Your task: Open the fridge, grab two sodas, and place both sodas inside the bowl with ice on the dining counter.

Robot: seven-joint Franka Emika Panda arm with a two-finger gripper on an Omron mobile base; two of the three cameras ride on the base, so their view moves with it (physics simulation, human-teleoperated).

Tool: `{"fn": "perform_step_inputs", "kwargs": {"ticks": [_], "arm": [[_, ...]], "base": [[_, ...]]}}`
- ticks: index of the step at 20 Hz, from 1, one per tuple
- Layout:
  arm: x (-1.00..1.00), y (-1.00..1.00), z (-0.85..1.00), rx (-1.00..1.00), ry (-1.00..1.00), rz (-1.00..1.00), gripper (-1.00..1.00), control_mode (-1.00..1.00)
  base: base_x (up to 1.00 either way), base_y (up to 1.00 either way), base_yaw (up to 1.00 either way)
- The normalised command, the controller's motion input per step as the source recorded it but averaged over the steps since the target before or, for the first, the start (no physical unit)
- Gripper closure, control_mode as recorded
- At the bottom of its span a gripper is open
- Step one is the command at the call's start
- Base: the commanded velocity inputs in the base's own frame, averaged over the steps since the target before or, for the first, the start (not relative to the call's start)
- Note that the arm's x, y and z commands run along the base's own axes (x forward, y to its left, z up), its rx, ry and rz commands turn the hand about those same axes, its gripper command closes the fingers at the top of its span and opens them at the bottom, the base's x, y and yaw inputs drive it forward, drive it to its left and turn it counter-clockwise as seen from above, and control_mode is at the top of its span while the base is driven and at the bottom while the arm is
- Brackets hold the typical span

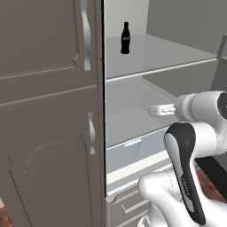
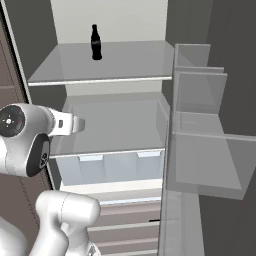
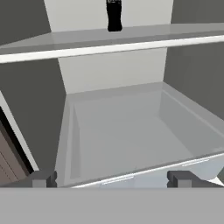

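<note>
The fridge (image 1: 155, 57) stands open, showing its white shelved interior (image 2: 110, 65). One black soda (image 1: 125, 38) stands upright near the back of the upper shelf, also seen as the soda (image 2: 96, 42) and at the top as the soda (image 3: 114, 15). My gripper (image 1: 151, 110) (image 2: 81, 125) reaches in level, one shelf lower, over the clear bin (image 3: 131, 131). Its fingertips (image 3: 43, 178) stand wide apart; the gripper (image 3: 111, 179) is open with nothing between them, well below and short of the soda. The bowl and the dining counter are out of view.
A brown-grey cabinet (image 1: 44, 111) with silver handles flanks the fridge on the left. The open fridge door (image 2: 200, 125) with clear bins juts out on the right. Drawers (image 2: 125, 215) sit below the bin.
</note>
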Motion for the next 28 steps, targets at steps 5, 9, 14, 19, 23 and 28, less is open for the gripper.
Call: {"fn": "perform_step_inputs", "kwargs": {"ticks": [5,9,14,19,23,28], "arm": [[0.0,-0.16,0.77,0.0,-0.24,0.0,-1.0,-1.0],[0.05,0.0,0.71,0.0,-0.18,0.0,-1.0,-1.0],[0.01,0.0,0.17,0.0,-0.06,-0.01,-1.0,-1.0],[0.1,0.0,0.12,0.0,0.02,0.0,-1.0,-1.0],[0.02,0.0,0.52,0.0,-0.03,0.0,-1.0,-1.0],[0.05,0.02,0.51,0.0,-0.09,0.0,-1.0,-1.0]], "base": [[0.0,0.0,0.0],[0.0,0.0,0.0],[0.0,0.0,0.0],[0.0,0.0,0.0],[0.0,0.0,0.0],[0.0,0.0,0.0]]}}
